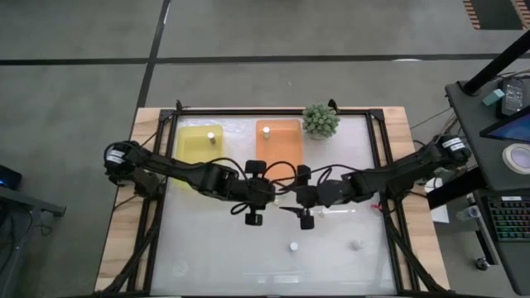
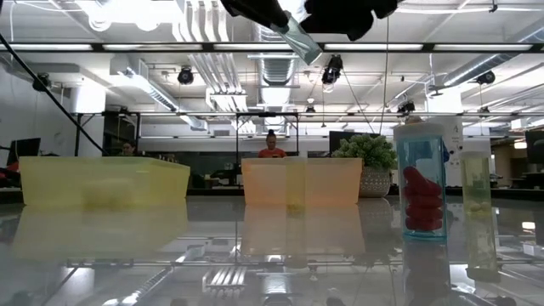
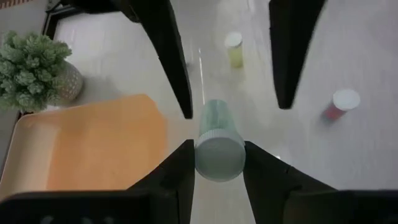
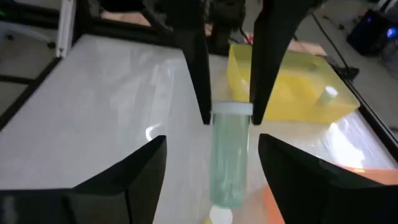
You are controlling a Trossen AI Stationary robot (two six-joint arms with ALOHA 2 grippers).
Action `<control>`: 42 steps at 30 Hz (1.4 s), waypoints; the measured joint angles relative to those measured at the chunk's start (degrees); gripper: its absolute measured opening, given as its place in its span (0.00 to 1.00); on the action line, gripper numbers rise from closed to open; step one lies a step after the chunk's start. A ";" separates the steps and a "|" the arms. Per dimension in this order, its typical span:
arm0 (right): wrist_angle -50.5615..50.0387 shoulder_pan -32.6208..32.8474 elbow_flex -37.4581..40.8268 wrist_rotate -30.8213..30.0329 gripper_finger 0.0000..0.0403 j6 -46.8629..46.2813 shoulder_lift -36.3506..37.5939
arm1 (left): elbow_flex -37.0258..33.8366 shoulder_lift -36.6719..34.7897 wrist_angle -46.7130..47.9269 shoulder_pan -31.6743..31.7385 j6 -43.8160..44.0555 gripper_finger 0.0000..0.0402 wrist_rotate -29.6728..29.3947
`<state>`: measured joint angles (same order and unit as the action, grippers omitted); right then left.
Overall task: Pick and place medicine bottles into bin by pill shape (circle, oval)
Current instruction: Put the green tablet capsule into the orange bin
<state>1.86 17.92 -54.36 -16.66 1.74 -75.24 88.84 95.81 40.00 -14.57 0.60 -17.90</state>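
One clear, pale green medicine bottle with a white round cap (image 3: 217, 146) hangs in the air over the middle of the glossy white counter (image 1: 207, 248), tilted, between the two arms. The left claw (image 3: 217, 148) is clenched on its capped end. The right claw (image 4: 211, 142) stands released, its fingers spread on either side of the bottle's body without touching it. Two more small white-capped bottles (image 1: 293, 246) (image 1: 358, 244) stand apart toward the counter's near edge. Along the far edge sit a translucent yellow tray (image 1: 192, 153) and an orange tray (image 1: 286, 153), each with one bottle inside, and a spiky green plant ball (image 1: 320, 121) beside the orange one.
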 joint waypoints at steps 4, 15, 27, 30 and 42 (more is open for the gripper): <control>-5.47 -0.07 -4.04 -3.22 0.61 -2.24 -2.16 | 0.13 -0.01 -0.01 0.00 -0.07 0.24 -0.17; -7.96 -0.23 -6.03 -4.38 0.53 -2.47 -4.74 | 0.14 -0.43 -0.69 -0.02 -0.05 0.24 -0.19; -8.46 -0.23 -5.15 -4.38 0.26 -2.61 -3.63 | 0.04 -0.59 -1.00 -0.07 0.06 0.27 -0.19; -8.45 -0.23 -5.15 -4.40 0.20 -2.20 -3.63 | -0.04 -0.59 -1.02 -0.07 0.06 0.27 -0.17; -8.53 -0.35 -5.10 -4.32 0.19 -3.22 -3.61 | -0.07 -1.39 -0.85 -0.13 -5.84 0.35 1.27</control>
<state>-6.67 17.57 -59.46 -20.98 -1.48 -78.85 88.77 94.42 39.15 -14.69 -5.24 -16.62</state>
